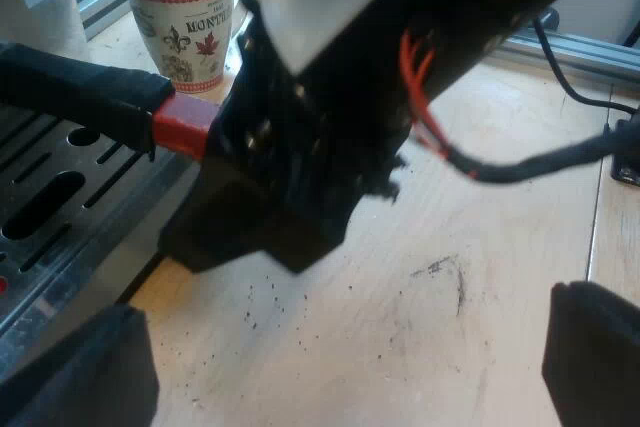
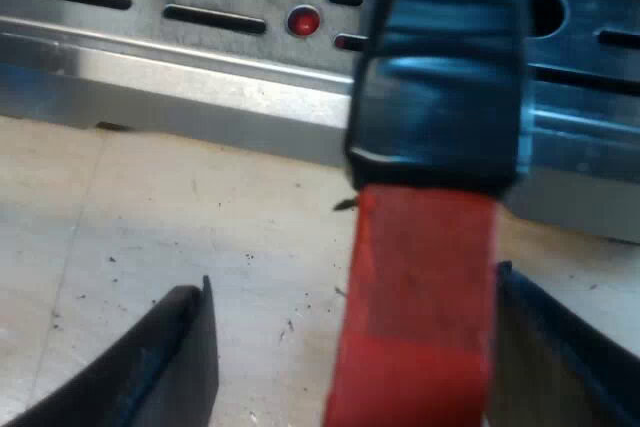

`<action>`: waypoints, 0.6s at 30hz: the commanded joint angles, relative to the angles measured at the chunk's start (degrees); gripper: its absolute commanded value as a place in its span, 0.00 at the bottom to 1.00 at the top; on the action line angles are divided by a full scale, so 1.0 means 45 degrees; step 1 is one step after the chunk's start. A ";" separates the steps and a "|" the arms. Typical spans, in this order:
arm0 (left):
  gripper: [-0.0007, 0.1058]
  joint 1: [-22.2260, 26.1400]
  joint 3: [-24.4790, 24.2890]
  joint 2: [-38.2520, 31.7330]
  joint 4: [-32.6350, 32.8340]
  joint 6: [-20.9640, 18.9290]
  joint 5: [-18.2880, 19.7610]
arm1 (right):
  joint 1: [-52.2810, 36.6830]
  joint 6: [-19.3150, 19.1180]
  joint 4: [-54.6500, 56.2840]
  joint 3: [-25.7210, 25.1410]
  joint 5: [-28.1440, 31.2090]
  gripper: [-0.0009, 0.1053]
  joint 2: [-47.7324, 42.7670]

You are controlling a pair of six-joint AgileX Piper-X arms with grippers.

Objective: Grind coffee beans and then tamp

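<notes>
Red-tipped dark handle: one, between your right end effector's parted fingers; left end effector parted; one printed white mug, speckled wooden desk.

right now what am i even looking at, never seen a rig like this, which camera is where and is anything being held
Two cameras ride on a robot's two arms, each looking past its own pincer. In the left wrist view, the left pincer hangs open over a wooden table dotted with dark specks, likely coffee grounds. The large black shape ahead is the right arm, reaching to the red end of a dark handle that sticks out over the slotted metal of the espresso machine. A mug stands beyond the handle. In the right wrist view, the right pincer has a finger on each side of that red end, with a visible gap on one side, so it looks open and nothing is held.
</notes>
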 commanded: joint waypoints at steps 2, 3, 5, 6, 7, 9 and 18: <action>0.76 -0.0046 -0.0050 -0.0026 -0.0244 -0.0019 0.0008 | -0.0045 -0.0146 -0.0280 -0.0126 0.0410 0.55 0.0020; 0.76 -0.0046 -0.0050 -0.0026 -0.0244 -0.0019 0.0008 | -0.0045 -0.0146 -0.0275 -0.0126 0.0470 0.55 0.0016; 0.76 -0.0046 -0.0050 -0.0026 -0.0244 -0.0019 0.0008 | -0.0045 -0.0146 -0.0275 -0.0126 0.0469 0.55 0.0016; 0.76 -0.0046 -0.0050 -0.0026 -0.0244 -0.0019 0.0008 | -0.0045 -0.0146 -0.0251 -0.0126 0.0469 0.55 0.0016; 0.76 -0.0046 -0.0050 -0.0026 -0.0244 -0.0019 0.0008 | -0.0045 -0.0146 -0.0245 -0.0126 0.0469 0.55 0.0016; 0.76 -0.0046 -0.0050 -0.0026 -0.0244 -0.0019 0.0008 | -0.0045 -0.0146 -0.0247 -0.0126 0.0441 0.52 0.0016; 0.76 -0.0046 -0.0050 -0.0026 -0.0244 -0.0019 0.0008 | -0.0045 -0.0146 0.0004 -0.0126 0.0227 0.15 0.0016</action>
